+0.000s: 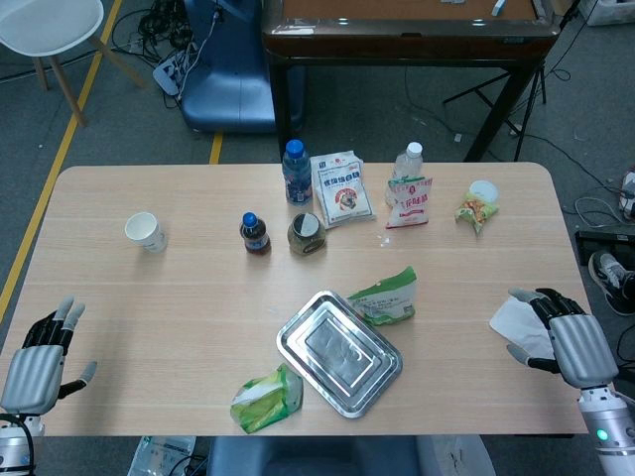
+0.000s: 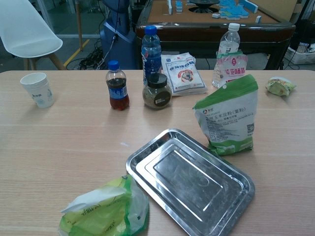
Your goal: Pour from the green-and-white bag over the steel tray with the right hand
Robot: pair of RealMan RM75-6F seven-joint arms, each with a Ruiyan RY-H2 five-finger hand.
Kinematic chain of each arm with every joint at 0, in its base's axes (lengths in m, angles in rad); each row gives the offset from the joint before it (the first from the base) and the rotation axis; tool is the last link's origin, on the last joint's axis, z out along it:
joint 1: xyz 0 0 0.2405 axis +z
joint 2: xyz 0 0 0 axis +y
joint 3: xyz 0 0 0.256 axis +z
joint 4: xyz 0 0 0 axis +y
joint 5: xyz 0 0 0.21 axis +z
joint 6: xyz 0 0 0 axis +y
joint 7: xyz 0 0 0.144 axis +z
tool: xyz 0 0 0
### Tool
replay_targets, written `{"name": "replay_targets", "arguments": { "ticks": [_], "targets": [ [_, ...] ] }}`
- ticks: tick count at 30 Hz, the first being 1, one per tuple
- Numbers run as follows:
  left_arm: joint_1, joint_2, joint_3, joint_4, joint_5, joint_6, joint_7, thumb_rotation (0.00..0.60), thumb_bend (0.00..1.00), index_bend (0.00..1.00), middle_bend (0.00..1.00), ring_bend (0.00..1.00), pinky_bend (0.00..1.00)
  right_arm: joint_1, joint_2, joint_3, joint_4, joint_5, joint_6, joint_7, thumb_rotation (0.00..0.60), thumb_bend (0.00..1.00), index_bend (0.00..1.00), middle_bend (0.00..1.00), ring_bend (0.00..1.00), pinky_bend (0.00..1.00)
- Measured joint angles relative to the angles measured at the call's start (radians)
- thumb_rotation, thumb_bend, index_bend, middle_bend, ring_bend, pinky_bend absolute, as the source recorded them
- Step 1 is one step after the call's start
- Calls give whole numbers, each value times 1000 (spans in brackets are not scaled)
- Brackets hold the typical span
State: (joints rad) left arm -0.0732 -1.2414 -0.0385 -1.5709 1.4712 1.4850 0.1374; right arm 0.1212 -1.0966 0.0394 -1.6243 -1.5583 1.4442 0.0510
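The green-and-white bag [image 1: 385, 297] [image 2: 230, 115] stands upright on the table, just past the right far corner of the steel tray [image 1: 339, 352] [image 2: 189, 181]. The tray lies empty and skewed near the front edge. My right hand [image 1: 568, 340] hovers at the table's right edge, well to the right of the bag, fingers apart, above a white tissue [image 1: 517, 323]. My left hand [image 1: 42, 359] hovers at the front left corner, fingers spread and holding nothing. Neither hand shows in the chest view.
A crumpled light-green bag [image 1: 266, 399] [image 2: 104, 212] lies left of the tray. Further back stand a paper cup [image 1: 146, 232], a cola bottle [image 1: 255, 235], a jar [image 1: 306, 235], a blue bottle [image 1: 296, 172], two white packets [image 1: 340, 188] [image 1: 408, 200], a clear bottle [image 1: 408, 161] and a snack bag [image 1: 477, 211].
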Motion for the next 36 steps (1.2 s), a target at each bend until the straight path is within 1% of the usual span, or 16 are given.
{"name": "replay_targets", "arguments": {
  "ticks": [11,17,24,29,32,36],
  "targets": [
    [0,-4,2,5,-1,0,-3,600,256,0,0,75,85,29,-10,7,2,3,-40,6,600,135,247,308,202,294],
    [5,-3,5,2,4,8,-6,600,257,0,0,75,85,65,-18,18,14,16,-96,43,600,126,247,303,200,294],
    [14,2,8,-3,8,22,-9,600,256,0,0,75,86,143,-54,36,70,45,-221,140,600,59,246,285,170,292],
    [25,8,12,-7,10,36,-11,600,256,0,0,75,86,203,-91,45,113,66,-323,239,600,24,219,259,141,264],
    [29,11,13,-10,13,42,-12,600,257,0,0,75,86,243,-122,47,151,69,-381,314,600,6,218,251,132,243],
    [33,14,14,-13,17,47,-9,600,256,0,0,75,85,303,-182,48,234,62,-450,409,600,0,217,249,121,218]
  ]
}}
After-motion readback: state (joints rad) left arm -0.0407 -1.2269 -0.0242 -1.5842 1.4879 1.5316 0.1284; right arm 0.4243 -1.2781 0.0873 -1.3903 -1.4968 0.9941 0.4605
